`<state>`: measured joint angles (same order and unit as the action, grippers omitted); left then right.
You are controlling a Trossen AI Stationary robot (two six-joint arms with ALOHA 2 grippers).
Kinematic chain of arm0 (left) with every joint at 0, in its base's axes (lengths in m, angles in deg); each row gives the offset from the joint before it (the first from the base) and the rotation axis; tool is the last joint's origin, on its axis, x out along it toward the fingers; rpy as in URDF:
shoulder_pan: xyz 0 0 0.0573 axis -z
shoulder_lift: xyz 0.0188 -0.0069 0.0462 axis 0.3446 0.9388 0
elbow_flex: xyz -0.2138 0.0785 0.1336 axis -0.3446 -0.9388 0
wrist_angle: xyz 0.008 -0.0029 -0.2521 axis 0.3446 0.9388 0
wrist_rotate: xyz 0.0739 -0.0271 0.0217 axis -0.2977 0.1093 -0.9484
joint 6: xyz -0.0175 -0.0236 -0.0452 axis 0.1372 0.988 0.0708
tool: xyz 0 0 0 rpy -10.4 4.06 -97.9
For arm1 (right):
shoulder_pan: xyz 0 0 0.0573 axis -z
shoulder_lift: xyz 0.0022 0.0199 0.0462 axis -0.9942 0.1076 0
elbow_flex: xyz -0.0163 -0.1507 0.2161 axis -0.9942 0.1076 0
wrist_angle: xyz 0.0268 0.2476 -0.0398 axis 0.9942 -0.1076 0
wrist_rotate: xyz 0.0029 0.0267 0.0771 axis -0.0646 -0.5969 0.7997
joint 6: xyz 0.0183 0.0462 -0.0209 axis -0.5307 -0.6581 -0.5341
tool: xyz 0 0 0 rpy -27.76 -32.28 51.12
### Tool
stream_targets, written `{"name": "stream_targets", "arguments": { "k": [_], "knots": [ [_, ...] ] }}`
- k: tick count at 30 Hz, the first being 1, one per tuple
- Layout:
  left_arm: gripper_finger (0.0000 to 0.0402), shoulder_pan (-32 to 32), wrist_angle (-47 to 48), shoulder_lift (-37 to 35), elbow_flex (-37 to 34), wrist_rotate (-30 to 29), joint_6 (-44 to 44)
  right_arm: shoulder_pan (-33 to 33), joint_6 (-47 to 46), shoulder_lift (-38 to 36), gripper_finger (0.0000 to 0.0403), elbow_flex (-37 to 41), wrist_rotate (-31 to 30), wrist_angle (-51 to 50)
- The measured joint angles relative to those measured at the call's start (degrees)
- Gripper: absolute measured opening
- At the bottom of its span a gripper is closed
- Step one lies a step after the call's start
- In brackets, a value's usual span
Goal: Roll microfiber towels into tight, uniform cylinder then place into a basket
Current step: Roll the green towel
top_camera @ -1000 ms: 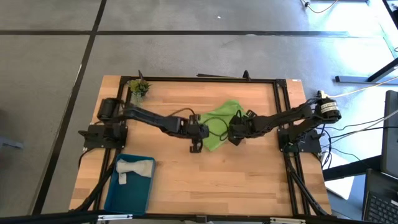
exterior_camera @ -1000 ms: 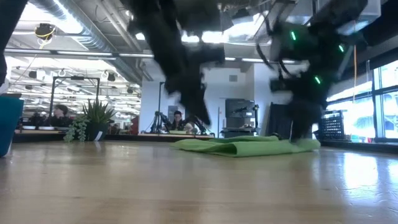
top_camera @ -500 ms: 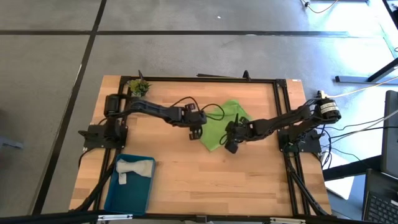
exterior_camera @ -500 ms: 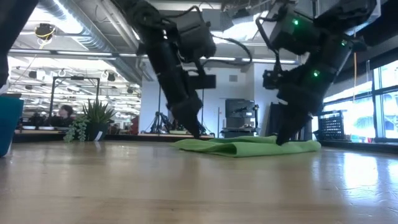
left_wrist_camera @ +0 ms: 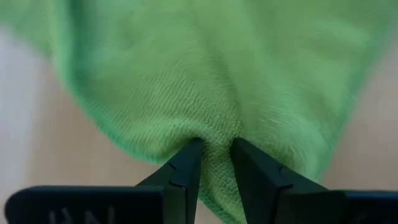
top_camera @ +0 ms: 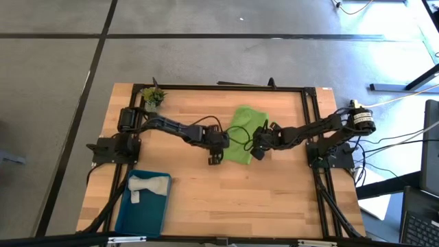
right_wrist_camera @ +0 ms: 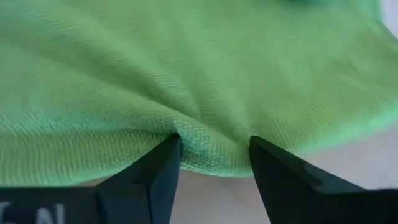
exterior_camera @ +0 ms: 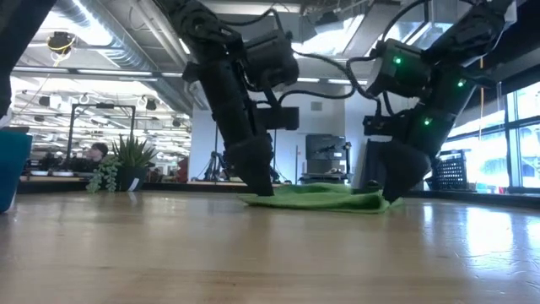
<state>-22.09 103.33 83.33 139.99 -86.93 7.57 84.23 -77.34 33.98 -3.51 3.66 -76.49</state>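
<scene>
Between the two arms at mid-worktop lies the lime green microfiber towel (top_camera: 244, 134), its long axis running away from the teal basket (top_camera: 121, 214), which sits well off toward the left arm's side and holds the rolled beige towel (top_camera: 144, 186). Left tool (left_wrist_camera: 214, 151) pinches one near corner; right tool (right_wrist_camera: 210, 149), jaws wider, clamps a bunched fold of the other. Both grips sit at the same end, suggesting a roll along its length.

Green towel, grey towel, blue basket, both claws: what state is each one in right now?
green towel: lying folded on the table, pinched at both near corners.
grey towel: rolled, lying in the basket.
basket: on the table, holding only the grey towel.
left gripper: shut on the green towel.
right gripper: shut on the green towel.
</scene>
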Motion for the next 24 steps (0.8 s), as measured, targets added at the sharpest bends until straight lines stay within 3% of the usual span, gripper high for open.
{"name": "stream_targets", "arguments": {
  "k": [6,11,19,24],
  "knots": [
    [0.0088,4.22,-4.13,0.25,-0.18,2.48,2.31,2.64,5.84,0.04,0.0195,0.15,-1.3,1.74],
    [0.0088,5.71,-4.54,-0.79,-0.03,-0.55,2.46,3.07,10.07,-0.74,0.0195,-1.42,-1.16,-0.68],
    [0.0088,4.06,-0.99,-8.42,3.41,-6.69,-0.2,1.94,10.38,-6.69,0.0195,-4.41,-1.28,-3.52],
    [0.0088,-0.47,-3.62,-8.31,3.67,-7.47,-4.58,1.64,10.02,-5.78,0.0195,-3.72,0.33,0.14]
  ]
}}
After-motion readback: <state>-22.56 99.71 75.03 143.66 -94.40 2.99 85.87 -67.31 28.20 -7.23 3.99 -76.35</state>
